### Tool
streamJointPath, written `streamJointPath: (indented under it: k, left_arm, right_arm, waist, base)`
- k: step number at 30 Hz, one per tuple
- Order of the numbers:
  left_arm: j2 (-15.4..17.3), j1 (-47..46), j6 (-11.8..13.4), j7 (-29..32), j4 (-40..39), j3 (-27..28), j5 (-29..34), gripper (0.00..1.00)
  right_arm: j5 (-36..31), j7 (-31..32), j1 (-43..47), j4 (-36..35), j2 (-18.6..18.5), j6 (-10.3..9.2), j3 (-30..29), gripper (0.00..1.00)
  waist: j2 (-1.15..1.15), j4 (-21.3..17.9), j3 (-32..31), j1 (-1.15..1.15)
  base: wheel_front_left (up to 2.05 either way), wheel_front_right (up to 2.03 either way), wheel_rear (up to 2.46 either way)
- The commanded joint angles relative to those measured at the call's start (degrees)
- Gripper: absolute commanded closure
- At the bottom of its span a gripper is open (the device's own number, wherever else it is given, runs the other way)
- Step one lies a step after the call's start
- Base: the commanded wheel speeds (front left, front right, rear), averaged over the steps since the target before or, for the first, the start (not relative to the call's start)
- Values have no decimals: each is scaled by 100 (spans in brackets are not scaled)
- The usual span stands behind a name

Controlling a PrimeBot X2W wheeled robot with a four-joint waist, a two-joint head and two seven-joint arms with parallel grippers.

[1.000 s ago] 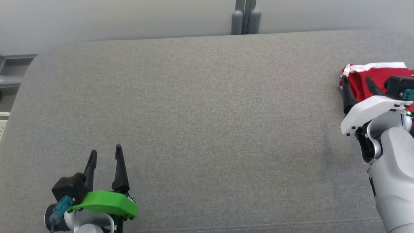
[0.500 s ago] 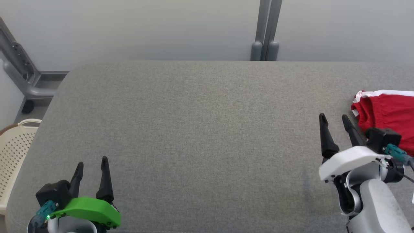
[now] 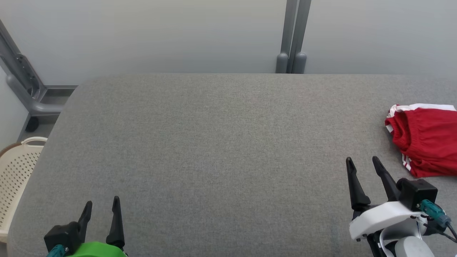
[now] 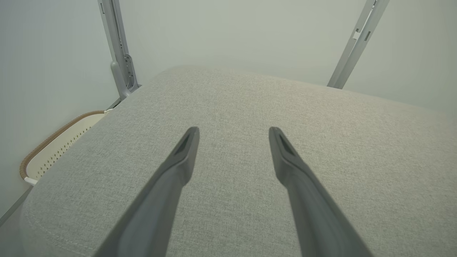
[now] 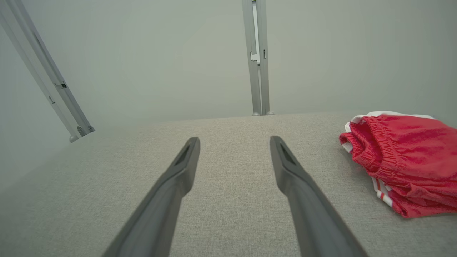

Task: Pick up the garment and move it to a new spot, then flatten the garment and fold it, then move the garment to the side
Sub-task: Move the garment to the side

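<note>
Grey fabric-covered tabletop (image 3: 214, 142), broad, with a rounded corner at 10 o'clock in the head view. Pale wall behind. Grey upright post (image 3: 292, 35) at 12 o'clock, past the far edge. Cream perforated basket (image 3: 16, 167) with a brown rim, off the tabletop at 9 o'clock, just beside its edge.

Garment (image 3: 426, 141): red shorts, white side stripes, elastic waistband, folded into a compact bundle. Lying on the tabletop at 3 o'clock, cut by the picture's edge.

Right claw (image 3: 362, 159) at 4 to 5 o'clock, white housing, fingers spread wide, gripping nothing, tips aimed toward 12. Garment at about 2 o'clock from that claw, near but apart, no contact. Same in the right wrist view: garment at 3 o'clock off the right finger, grey cloth between.

Left claw (image 3: 102, 200) at 7 o'clock, green housing, equally wide, empty, well apart from the garment across the tabletop.
</note>
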Motion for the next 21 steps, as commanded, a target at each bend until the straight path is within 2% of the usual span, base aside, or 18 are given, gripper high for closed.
streamJointPath:
  k: [1,21]
  left_arm:
    - [-4,112,32,-41,-2,26,-2,0]
    - [146,419,12,-3,-167,48,-140,0]
  right_arm:
    - [-36,-24,120,-5,-9,-2,-12,0]
    - [-101,4,485,652,-6,-2,-172,0]
  waist:
    - [0,8,-27,0]
    - [0,-21,-197,0]
  base:
    - [0,0,0]
    - [0,0,0]
